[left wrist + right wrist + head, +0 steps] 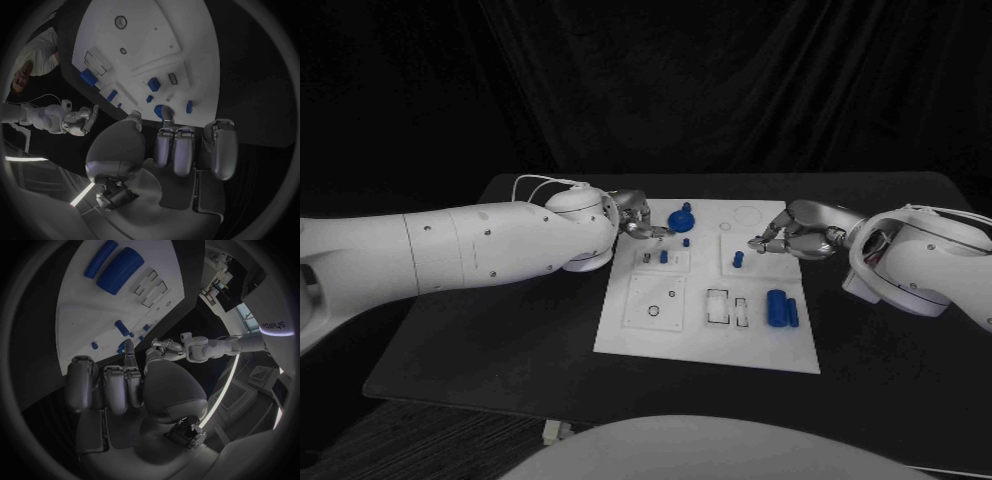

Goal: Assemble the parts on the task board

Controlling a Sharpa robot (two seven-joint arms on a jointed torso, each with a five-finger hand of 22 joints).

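Head view placed the white task board (708, 340) at the middle of the black table (488, 340), with the left hand (635, 217) over its far left corner beside a round-topped blue part (682, 217), and the right hand (790, 234) over its right edge. Two blue cylinders (783, 308) lay side by side near the board's right edge, and small blue pegs (664, 256) stood nearer the left hand. Whether either hand held anything could not be told from there.

Left wrist view showed what the head camera hid: the left hand's fingers (175, 150) curled in close together, their tips just above the round-topped blue part (161, 111); whether they touched it stayed unclear.

Right wrist view showed the right hand's fingers (115, 387) bent in, close together, with nothing visible between them, above the board's edge near the small blue pegs (122, 327).
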